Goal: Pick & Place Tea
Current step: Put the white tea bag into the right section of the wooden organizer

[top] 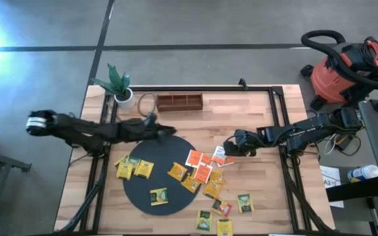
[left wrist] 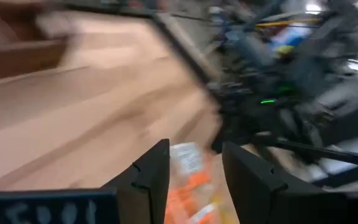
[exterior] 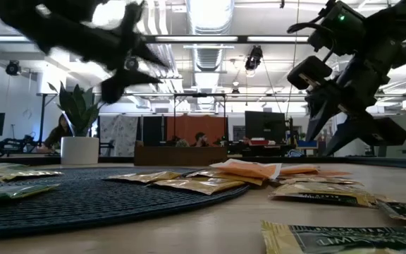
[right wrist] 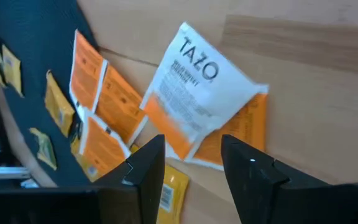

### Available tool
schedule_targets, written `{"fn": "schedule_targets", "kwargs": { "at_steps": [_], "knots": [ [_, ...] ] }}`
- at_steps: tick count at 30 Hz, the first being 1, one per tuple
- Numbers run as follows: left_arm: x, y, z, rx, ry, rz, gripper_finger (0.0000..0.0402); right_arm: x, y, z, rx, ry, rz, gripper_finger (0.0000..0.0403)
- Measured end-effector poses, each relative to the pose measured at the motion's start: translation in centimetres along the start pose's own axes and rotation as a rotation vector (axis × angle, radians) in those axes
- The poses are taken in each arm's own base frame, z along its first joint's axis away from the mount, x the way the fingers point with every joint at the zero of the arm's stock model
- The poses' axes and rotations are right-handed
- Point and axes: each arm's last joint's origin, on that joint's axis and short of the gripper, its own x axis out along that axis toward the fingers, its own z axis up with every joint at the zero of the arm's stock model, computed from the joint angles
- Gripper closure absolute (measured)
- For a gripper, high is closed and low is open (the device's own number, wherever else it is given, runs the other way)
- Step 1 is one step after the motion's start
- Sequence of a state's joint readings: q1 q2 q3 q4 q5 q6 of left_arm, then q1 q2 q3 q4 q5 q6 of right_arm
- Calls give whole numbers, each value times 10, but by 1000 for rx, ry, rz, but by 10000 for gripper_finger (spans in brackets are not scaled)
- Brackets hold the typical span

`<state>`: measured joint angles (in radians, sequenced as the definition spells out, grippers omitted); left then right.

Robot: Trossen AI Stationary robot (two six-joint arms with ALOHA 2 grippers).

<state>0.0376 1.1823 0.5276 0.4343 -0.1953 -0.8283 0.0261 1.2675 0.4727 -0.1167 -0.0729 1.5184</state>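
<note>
My right pincer (top: 229, 145) hangs open, empty, beside the orange tea packets (top: 201, 163) near the black mat (top: 151, 187). Left pincer (top: 169, 130), apparently open too, holds nothing. Wooden tray (top: 179, 101) stands well apart.

A black round mat (top: 151, 180) lies on the near-centre portion of the wooden table (top: 254, 108). A brown wooden compartment tray (top: 179, 101) stands near the far edge of the table. A potted plant (top: 119, 85) in a white pot occupies the far-left corner, beside the tray. A red and black shop vacuum (top: 344, 69) stands on the grey floor off the far-right corner of the table. The low view shows monitors (exterior: 265, 125) and seated people in the room beyond.
</note>
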Motion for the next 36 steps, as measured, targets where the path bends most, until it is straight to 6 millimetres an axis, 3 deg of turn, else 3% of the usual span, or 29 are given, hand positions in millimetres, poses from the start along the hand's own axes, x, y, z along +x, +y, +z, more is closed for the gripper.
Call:
{"fn": "schedule_targets", "kwargs": {
  "at_steps": [8, 15, 20, 31, 36],
  "knots": [
    [78, -12, -7, 137, 200, -50, 260, 12, -11, 2, 25, -49, -50, 254],
    [127, 4, -25, 176, 367, -44, 260, 23, -8, 3, 21, -53, -20, 255],
    [143, 14, -40, 160, 441, -34, 260, 25, -7, 4, 19, -71, -11, 263],
    [173, 13, -52, 132, 521, -103, 260, 22, -4, 8, 12, -138, 15, 268],
    [189, 20, -69, 93, 603, -109, 260, 30, -7, 8, 9, -136, -8, 268]
  ]
}}
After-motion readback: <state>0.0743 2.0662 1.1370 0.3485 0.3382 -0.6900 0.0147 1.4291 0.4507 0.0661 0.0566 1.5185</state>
